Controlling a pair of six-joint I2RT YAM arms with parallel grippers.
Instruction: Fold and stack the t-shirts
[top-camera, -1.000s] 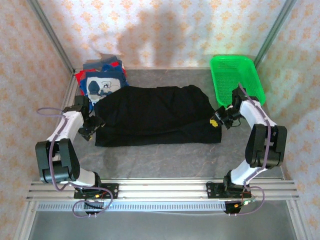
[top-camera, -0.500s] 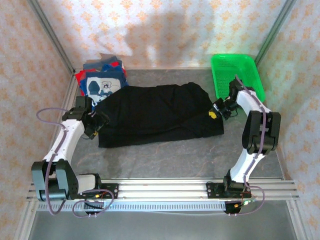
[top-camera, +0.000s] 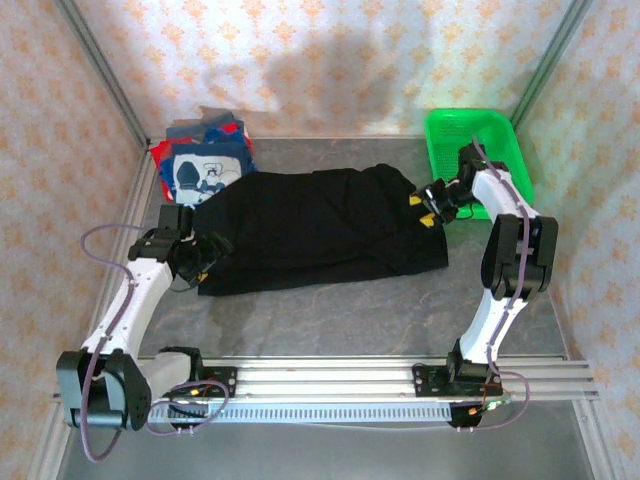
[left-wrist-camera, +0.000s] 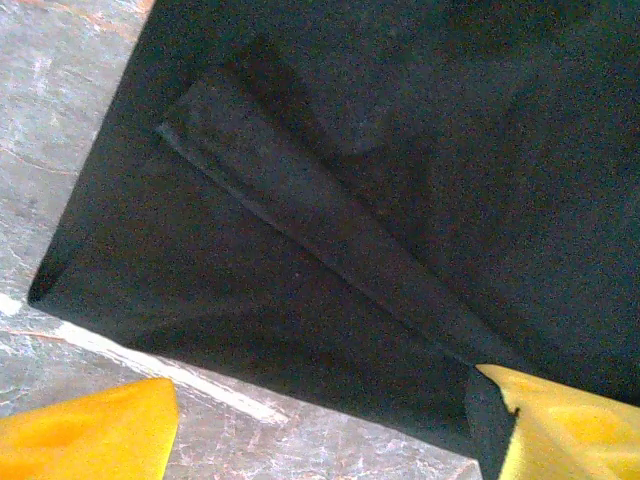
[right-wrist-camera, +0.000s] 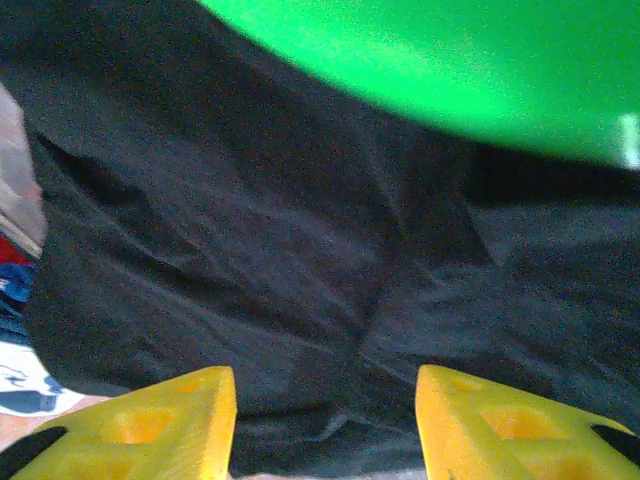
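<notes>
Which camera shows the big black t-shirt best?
The top external camera: almost the whole black t-shirt lies spread on the table there. The left wrist camera sees just one corner with a folded crease; the right wrist camera sees wrinkled cloth up close.

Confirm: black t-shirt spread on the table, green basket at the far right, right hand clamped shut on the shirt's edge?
Wrong on the hand. The right hand is open, not clamped: the right wrist view shows its yellow fingers standing apart over the black t-shirt, gripping nothing. The shirt spread on the table and the green basket at the far right are correct.
</notes>
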